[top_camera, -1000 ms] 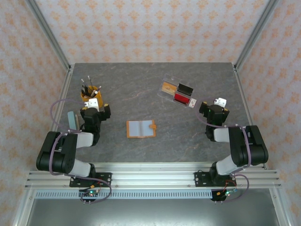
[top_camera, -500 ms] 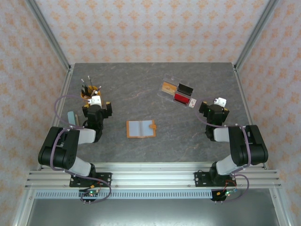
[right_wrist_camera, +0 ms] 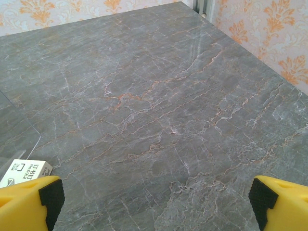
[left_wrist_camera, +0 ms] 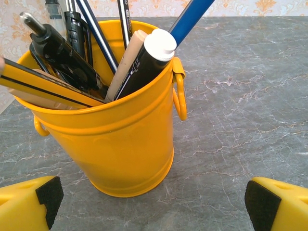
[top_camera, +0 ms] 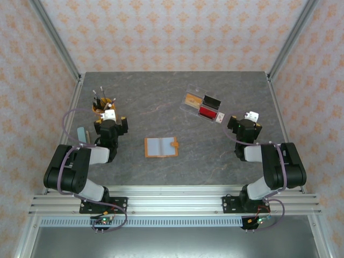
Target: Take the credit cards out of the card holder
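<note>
One card holder (top_camera: 161,147) open mid-table; 1 yellow pen bucket (left_wrist_camera: 125,144); left gripper (left_wrist_camera: 153,197) & right gripper (right_wrist_camera: 154,197) both spread wide.

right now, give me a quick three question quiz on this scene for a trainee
1. True or false: the small flat orange card holder lies open, pale grey-blue lining up, on the grey marbled table.
2. The left gripper faces: A the yellow metal bucket of pens, B the card holder, C bare table.
3. Fill in: the left gripper and the right gripper both stand ___, holding nothing.
Key: 1 true; 2 A; 3 open.
</note>
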You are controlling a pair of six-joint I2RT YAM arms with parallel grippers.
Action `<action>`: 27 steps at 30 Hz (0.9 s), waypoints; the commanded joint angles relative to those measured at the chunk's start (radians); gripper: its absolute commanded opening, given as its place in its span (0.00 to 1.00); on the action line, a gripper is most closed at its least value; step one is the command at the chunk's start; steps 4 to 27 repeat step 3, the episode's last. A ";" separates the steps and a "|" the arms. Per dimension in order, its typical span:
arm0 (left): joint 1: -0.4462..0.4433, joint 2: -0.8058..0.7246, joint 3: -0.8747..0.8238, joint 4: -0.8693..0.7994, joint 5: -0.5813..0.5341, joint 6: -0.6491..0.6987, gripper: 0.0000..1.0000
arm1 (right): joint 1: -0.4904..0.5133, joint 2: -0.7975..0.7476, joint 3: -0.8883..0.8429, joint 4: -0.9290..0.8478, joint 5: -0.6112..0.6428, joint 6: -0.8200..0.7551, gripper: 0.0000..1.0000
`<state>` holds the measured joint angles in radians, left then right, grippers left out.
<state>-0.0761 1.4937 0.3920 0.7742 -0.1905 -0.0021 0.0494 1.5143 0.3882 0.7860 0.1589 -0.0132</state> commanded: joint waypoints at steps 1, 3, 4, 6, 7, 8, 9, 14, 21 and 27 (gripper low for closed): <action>0.006 0.003 0.021 -0.003 -0.026 -0.006 1.00 | -0.003 0.005 0.021 0.010 0.004 -0.006 1.00; 0.006 0.003 0.020 -0.003 -0.026 -0.006 1.00 | -0.003 0.004 0.016 0.016 0.001 -0.007 1.00; 0.006 0.003 0.020 -0.003 -0.026 -0.006 1.00 | -0.003 0.004 0.016 0.016 0.001 -0.007 1.00; 0.006 0.003 0.020 -0.003 -0.026 -0.006 1.00 | -0.003 0.004 0.016 0.016 0.001 -0.007 1.00; 0.006 0.003 0.020 -0.003 -0.026 -0.006 1.00 | -0.003 0.004 0.016 0.016 0.001 -0.007 1.00; 0.006 0.003 0.020 -0.003 -0.026 -0.006 1.00 | -0.003 0.004 0.016 0.016 0.001 -0.007 1.00; 0.006 0.003 0.020 -0.003 -0.026 -0.006 1.00 | -0.003 0.004 0.016 0.016 0.001 -0.007 1.00; 0.006 0.003 0.020 -0.003 -0.026 -0.006 1.00 | -0.003 0.004 0.016 0.016 0.001 -0.007 1.00; 0.006 0.003 0.020 -0.003 -0.026 -0.006 1.00 | -0.003 0.004 0.016 0.016 0.001 -0.007 1.00; 0.006 0.003 0.020 -0.003 -0.026 -0.006 1.00 | -0.003 0.004 0.016 0.016 0.001 -0.007 1.00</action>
